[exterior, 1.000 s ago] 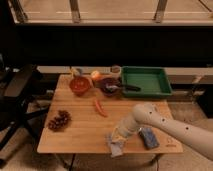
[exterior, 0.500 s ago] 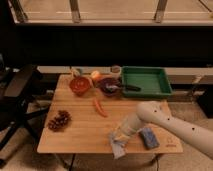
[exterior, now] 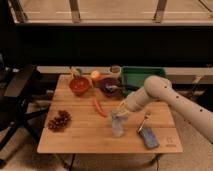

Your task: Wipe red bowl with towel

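The red bowl [exterior: 79, 85] is orange-red and stands at the back left of the wooden table [exterior: 80, 137]. The towel [exterior: 117, 126] is a pale gray-blue cloth that hangs limp from my gripper [exterior: 120, 113] over the middle of the table, its lower end close to the tabletop. My gripper is shut on the towel's top. It sits to the right of and nearer than the red bowl, roughly a bowl's width or two away. My arm [exterior: 160, 92] reaches in from the right.
A maroon bowl [exterior: 109, 86] with a utensil stands right of the red bowl, with a green tray [exterior: 142, 76] behind right. A red chili [exterior: 100, 107], dark grapes [exterior: 59, 121], a blue sponge block [exterior: 149, 137], an orange fruit [exterior: 95, 75] and a cup [exterior: 115, 69] are on the table. A chair [exterior: 20, 95] stands at left.
My gripper has risen from the table's front edge with the towel and moved back toward the middle. The towel now hangs instead of lying bunched on the table.
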Motion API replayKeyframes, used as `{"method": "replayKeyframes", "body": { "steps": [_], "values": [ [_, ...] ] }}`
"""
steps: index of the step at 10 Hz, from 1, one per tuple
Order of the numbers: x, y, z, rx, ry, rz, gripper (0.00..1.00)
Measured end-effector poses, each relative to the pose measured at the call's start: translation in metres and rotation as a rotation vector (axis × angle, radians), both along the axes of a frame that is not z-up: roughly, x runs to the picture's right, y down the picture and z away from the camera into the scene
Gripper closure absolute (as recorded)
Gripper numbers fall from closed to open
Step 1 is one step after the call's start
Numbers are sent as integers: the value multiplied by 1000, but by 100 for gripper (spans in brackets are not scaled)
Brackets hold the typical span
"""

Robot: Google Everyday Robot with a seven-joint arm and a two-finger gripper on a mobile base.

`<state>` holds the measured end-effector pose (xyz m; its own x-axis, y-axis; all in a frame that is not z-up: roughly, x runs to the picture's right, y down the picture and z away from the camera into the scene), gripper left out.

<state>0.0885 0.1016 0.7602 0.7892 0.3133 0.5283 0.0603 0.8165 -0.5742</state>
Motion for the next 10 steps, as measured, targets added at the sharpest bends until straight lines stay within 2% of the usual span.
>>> {"method": "replayKeyframes", "body": {
  "steps": [2,3,6,7,8,10],
  "values": [
    [3,-31,2,30,-28,34,100],
    [4,-38,3,37,-34,41,100],
    [3,-38,3,42,-32,37,100],
    [1,-43,2,71,-38,30,100],
    [-8,-57,1,120,-63,6,100],
    [-41,-87,-2,203,-118,-46,100]
  ]
}}
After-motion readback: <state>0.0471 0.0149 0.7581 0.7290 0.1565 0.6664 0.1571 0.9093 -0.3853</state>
